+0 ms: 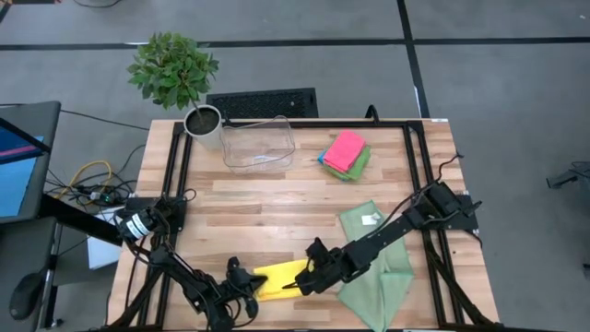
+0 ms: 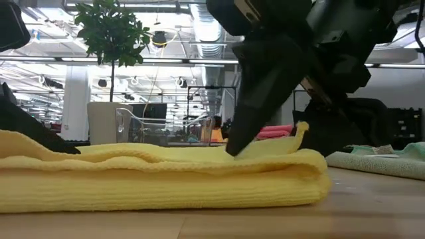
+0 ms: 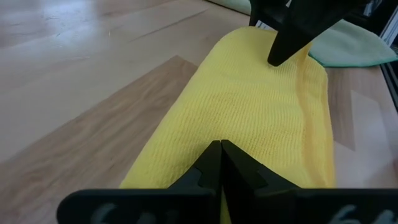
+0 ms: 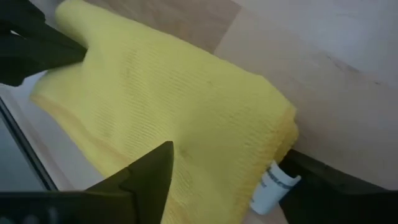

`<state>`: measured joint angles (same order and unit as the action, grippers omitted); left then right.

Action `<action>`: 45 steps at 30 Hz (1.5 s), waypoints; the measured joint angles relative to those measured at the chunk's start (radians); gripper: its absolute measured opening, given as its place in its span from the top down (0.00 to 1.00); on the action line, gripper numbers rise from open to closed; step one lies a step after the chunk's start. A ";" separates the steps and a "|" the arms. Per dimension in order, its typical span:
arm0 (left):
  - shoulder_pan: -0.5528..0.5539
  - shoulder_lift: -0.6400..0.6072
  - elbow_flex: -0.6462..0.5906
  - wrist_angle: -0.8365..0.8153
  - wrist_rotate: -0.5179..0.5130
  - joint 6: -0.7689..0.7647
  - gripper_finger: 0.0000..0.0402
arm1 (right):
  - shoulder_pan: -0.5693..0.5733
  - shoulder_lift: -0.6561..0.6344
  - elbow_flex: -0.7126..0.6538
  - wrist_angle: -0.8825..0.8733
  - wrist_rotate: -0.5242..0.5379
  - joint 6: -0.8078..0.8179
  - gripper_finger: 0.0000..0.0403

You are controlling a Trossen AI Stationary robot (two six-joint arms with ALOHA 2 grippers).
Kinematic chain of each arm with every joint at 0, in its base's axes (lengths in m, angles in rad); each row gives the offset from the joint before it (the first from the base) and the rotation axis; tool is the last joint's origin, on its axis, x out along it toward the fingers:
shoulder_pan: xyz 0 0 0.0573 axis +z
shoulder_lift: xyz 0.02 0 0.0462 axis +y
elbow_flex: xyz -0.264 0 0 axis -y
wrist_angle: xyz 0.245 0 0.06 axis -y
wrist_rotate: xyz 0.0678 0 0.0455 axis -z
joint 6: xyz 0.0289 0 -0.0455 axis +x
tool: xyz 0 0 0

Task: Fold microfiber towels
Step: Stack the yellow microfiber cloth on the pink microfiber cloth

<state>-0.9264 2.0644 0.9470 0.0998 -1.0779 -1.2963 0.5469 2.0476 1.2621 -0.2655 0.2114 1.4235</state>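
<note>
The folded yellow towel [image 1: 279, 278] lies between the closed left gripper [image 1: 251, 286] and wide-open right gripper [image 1: 302, 279], neither holding it. Just beside lies a sage green towel [image 1: 376, 267]; a clear bin [image 1: 258, 145], potted plant [image 1: 177, 78] and stacked towels [image 1: 346, 154] sit well apart

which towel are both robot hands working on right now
The folded yellow towel at the table's front edge: the left hand and right hand are on it. The sage green towel and the pink-topped stack lie untouched.

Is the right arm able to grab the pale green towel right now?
Not right now. The right gripper is closing on the yellow towel, though the green towel lies flat right under that arm with nothing on top.
</note>
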 joint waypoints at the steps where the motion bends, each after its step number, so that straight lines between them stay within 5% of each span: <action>1: 0.000 0.000 0.000 0.000 0.000 0.004 1.00 | -0.001 0.000 0.000 -0.004 -0.006 -0.004 0.35; 14: 0.007 -0.019 0.000 -0.005 -0.024 0.082 1.00 | -0.046 -0.006 -0.003 -0.016 -0.027 -0.230 0.95; 29: 0.006 -0.194 0.000 -0.047 -0.029 0.347 1.00 | -0.301 -0.327 -0.004 -0.551 0.020 -0.620 0.96; 45: 0.037 -0.196 0.000 -0.203 -0.017 0.241 1.00 | -0.783 -0.526 0.009 -0.787 -0.052 -1.304 0.95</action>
<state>-0.8898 1.8683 0.9470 -0.1032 -1.0946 -1.0550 -0.2362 1.5219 1.2714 -1.0527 0.1594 0.1195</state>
